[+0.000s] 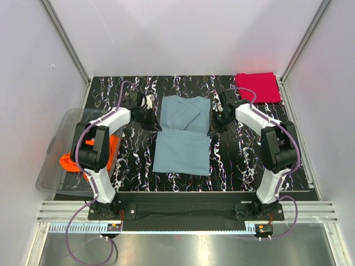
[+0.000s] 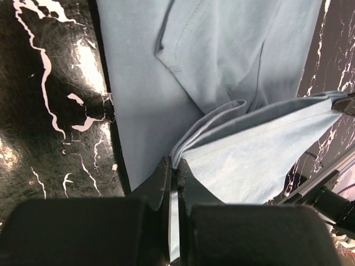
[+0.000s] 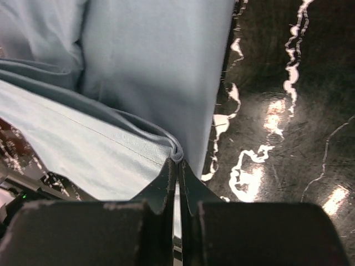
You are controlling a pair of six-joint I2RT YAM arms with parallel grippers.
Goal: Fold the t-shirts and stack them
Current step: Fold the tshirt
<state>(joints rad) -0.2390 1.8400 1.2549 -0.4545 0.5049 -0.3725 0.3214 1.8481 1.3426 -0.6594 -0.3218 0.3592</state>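
The grey-blue t-shirt (image 1: 183, 138) lies on the black marbled table (image 1: 238, 160), its sleeves folded in over the far half. My left gripper (image 1: 157, 125) is shut on a bunched fold at its left edge (image 2: 176, 163). At the opposite edge my right gripper (image 1: 213, 126) is shut on a matching fold (image 3: 177, 162). Between the two grips the cloth (image 2: 260, 149) is lifted in a taut ridge across the shirt's middle (image 3: 83, 144). A red t-shirt (image 1: 257, 87) lies folded at the back right corner. An orange t-shirt (image 1: 69, 162) sits crumpled in the bin.
A clear plastic bin (image 1: 55, 138) stands on the table's left side beside my left arm. White walls enclose the table on three sides.
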